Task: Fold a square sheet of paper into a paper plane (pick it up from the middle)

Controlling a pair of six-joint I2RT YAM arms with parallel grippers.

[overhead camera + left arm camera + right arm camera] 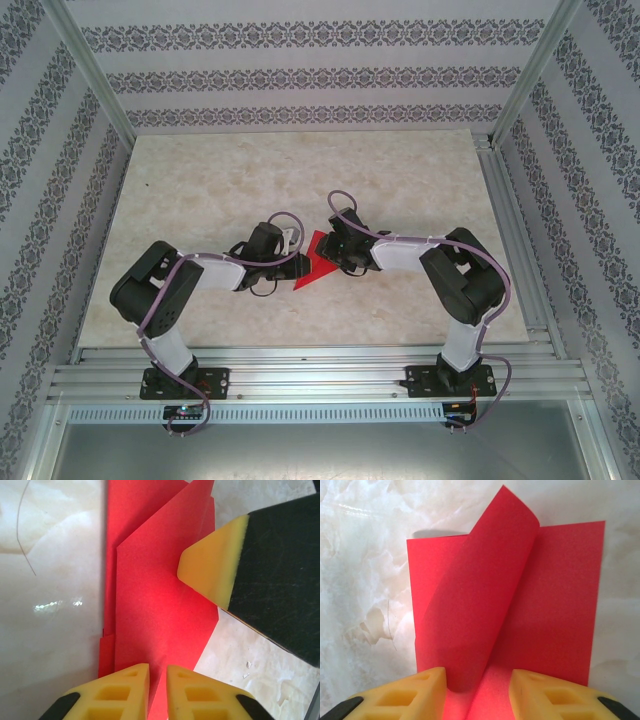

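The square sheet of paper (312,265) is bright red and partly folded, lying on the table between both grippers. In the left wrist view the sheet (160,605) shows layered flaps with diagonal creases. My left gripper (158,672) is slightly open over its left side, with red paper in the narrow gap. One finger (207,570) of my right gripper rests on the sheet's right side. In the right wrist view a flap of the sheet (475,595) curls up, and my right gripper (477,672) stands open around its base. A finished paper plane is out of view.
The marble-patterned table (200,200) has free room to the left, right and back. Aluminium rails run along the right side (510,230) and the near edge (320,375). Patterned walls enclose the table. Small white crumbs (247,665) lie by the sheet.
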